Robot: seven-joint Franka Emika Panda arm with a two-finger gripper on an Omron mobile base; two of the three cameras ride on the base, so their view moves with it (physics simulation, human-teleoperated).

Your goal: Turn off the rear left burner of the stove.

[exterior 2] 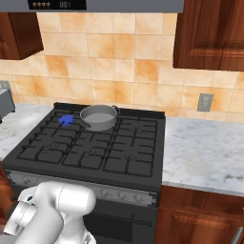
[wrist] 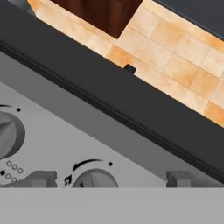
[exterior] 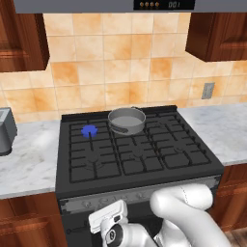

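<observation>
The end effector point(wrist: 111, 180) stands wide apart, straddling a knob point(wrist: 95, 178) it would turn. From the left, the rear left burner point(exterior: 89, 130) burns blue beside the pot point(exterior: 127, 120). From the right, the stove point(exterior 2: 90, 147) has its knobs point(exterior 2: 119, 194) along its front.

Even bright rendered light, soft shadows (slightly pixelated).

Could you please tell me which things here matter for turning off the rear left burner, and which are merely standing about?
Belong to the job:
rear left burner, lit blue
stove
knob between the fingertips
gripper, open

Just standing about:
pot on the rear centre grate
toaster
wall socket
</observation>
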